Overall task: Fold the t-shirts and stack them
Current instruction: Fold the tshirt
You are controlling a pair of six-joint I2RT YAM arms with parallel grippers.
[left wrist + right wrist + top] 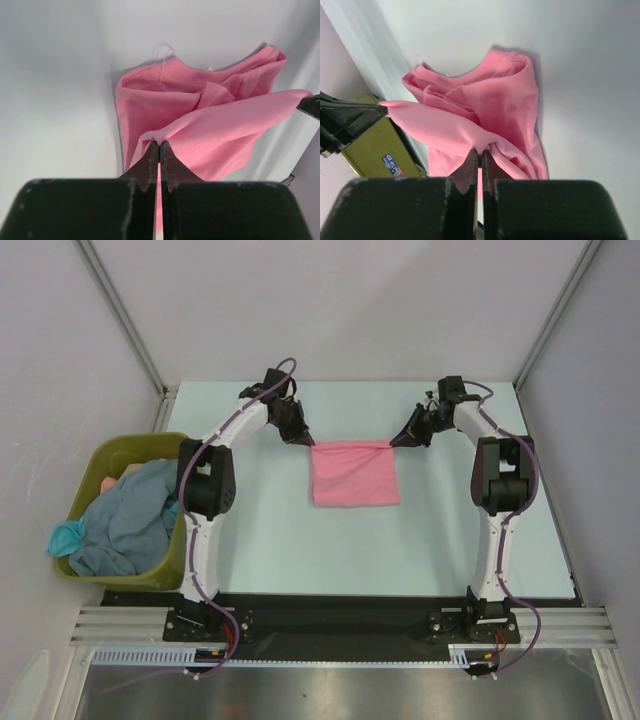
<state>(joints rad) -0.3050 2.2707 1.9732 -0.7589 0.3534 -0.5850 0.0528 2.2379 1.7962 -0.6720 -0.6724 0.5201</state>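
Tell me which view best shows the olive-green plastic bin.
Top external: the olive-green plastic bin shows nearly whole, grey-blue cloth heaped inside. Right wrist catches only part of one wall with a blue label; left wrist shows none of it.

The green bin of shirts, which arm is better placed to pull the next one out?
Left. The bin sits beside the left arm, far from the right. The left hand and right hand both pinch the pink t-shirt, so release first.

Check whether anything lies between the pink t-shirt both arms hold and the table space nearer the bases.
Nothing visible does. The left gripper and right gripper are shut on far corners of the pink t-shirt; the table nearer the bases shows no object. The olive-green bin sits off at the left edge.
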